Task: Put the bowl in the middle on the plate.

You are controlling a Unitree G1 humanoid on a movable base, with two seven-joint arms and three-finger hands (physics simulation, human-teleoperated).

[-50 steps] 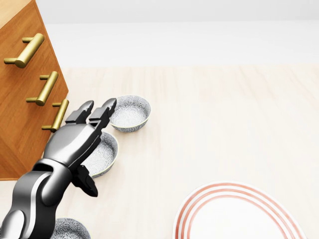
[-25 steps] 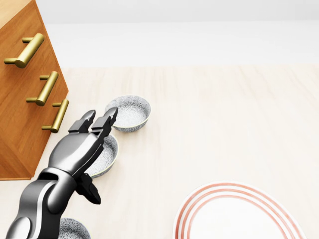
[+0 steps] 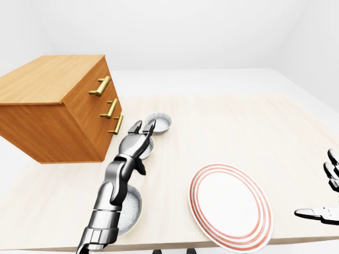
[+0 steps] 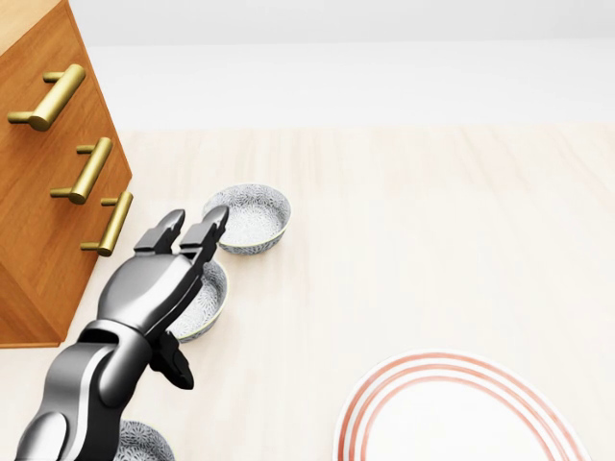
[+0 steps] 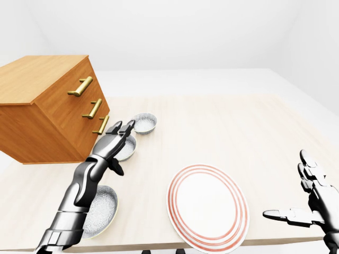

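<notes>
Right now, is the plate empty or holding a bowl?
Empty. The plate is bare white inside; the middle bowl sits apart, left of it in the eye views.

A wooden drawer chest [image 3: 53, 124] with three brass handles [image 3: 110, 108] stands left on the pale table [image 3: 238, 132] in the left-eye view.

on our left the wooden chest [image 3: 58, 114] crowds the middle bowl [image 4: 213, 293]; in the left-eye view the upper bowl [image 3: 159, 123] sits just above it, the lower bowl [image 3: 132, 209] just below. to its right we find bare table [image 3: 233, 132], open across to the plate [image 3: 230, 206].
</notes>
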